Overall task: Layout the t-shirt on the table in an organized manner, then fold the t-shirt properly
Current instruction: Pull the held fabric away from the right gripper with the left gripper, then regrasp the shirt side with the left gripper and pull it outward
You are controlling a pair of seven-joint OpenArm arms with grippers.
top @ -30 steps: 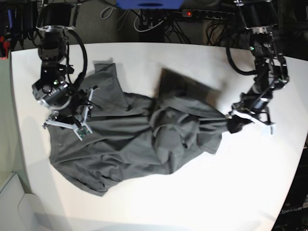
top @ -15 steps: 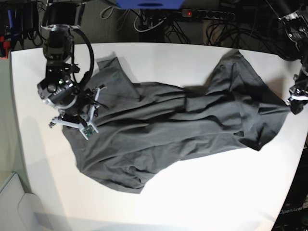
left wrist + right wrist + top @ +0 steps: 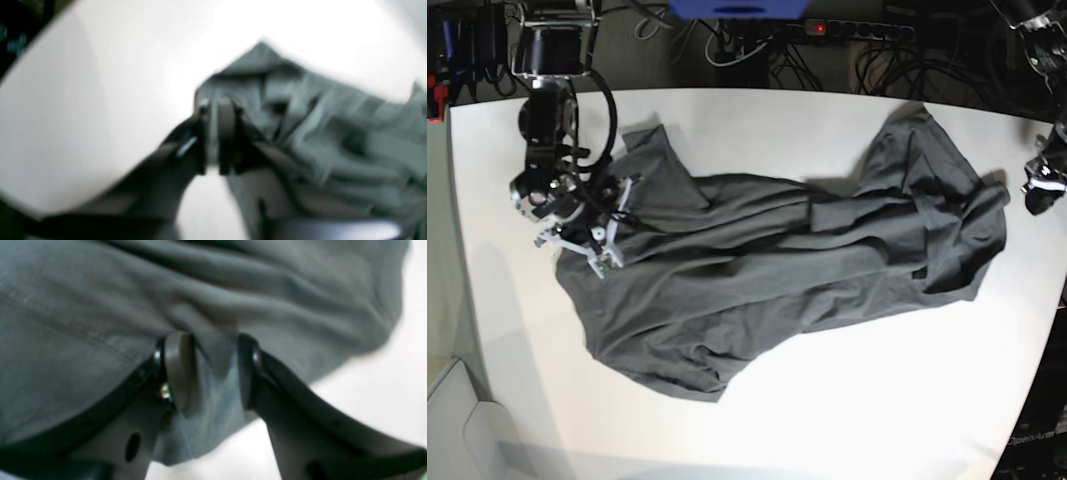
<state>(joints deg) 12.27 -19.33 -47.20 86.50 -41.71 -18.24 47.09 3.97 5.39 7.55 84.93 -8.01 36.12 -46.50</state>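
Note:
The dark grey t-shirt lies stretched and wrinkled across the white table, from the left side to the far right. My right gripper sits at the shirt's left end. In the right wrist view this gripper is part open around a bunched fold of the t-shirt. My left gripper hangs near the table's right edge, just clear of the shirt's right end. The blurred left wrist view shows the left gripper with its jaws a narrow slit apart and nothing between them, and the t-shirt lying beyond.
Cables and a power strip run behind the table's far edge. A pale object sits off the front left corner. The table's right edge is close to the left gripper.
The left gripper pulled the shirt's right end far out to the right, then let it go onto the table. The right gripper stayed part open and shifted down.

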